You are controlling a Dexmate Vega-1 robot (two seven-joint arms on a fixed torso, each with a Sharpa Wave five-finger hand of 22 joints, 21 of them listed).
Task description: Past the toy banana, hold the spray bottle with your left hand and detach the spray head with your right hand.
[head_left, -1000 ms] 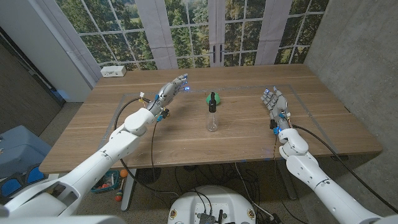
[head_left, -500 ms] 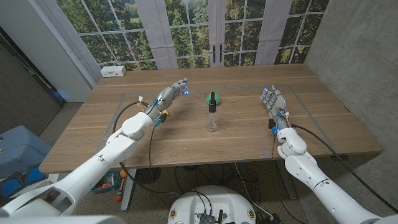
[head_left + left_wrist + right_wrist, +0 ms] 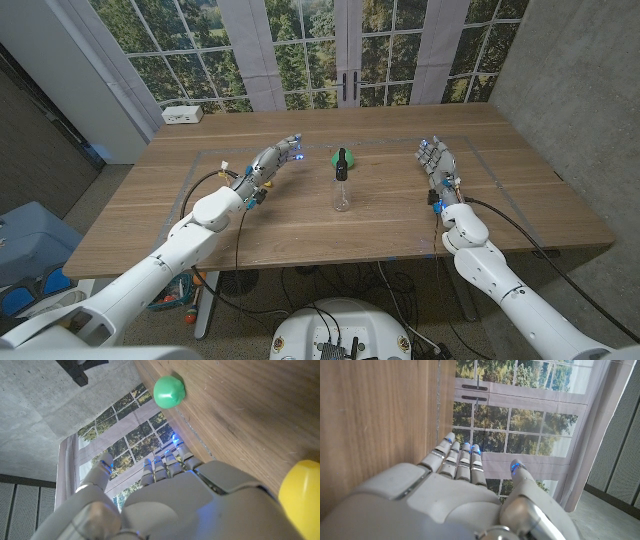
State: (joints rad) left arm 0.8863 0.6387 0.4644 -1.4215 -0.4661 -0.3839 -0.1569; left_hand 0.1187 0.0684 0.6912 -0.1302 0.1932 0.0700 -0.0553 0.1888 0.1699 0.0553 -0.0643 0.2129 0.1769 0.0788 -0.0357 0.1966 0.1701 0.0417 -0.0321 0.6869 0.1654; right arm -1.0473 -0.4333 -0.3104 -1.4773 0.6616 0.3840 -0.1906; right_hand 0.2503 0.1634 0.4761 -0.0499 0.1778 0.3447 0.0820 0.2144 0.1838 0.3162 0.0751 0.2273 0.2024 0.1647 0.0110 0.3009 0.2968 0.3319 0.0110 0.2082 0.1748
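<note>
My left hand (image 3: 272,160) holds nothing; its fingers are extended and slightly spread, blue lights at the tips, reaching over the wooden table (image 3: 240,215) toward the middle. In the left wrist view the same hand (image 3: 165,495) shows from behind, fingers straight, with a yellow rounded object (image 3: 300,492) just beside it at the frame edge; I cannot tell what that object is.

My right hand (image 3: 437,163) is also free of any object, fingers straight and close together, pointing away from me on the table's right side. The right wrist view confirms it: hand (image 3: 465,495) open-fingered next to the wood surface, the window beyond.

The clear plastic spray bottle with a black spray head (image 3: 341,181) stands upright between the two hands, nearer to the left one but touching neither. The head is on the bottle.

Directly behind the bottle sits a small green rounded object (image 3: 349,157), seen also in the left wrist view (image 3: 169,391).

A white box (image 3: 182,114) lies at the far left corner of the table.
</note>
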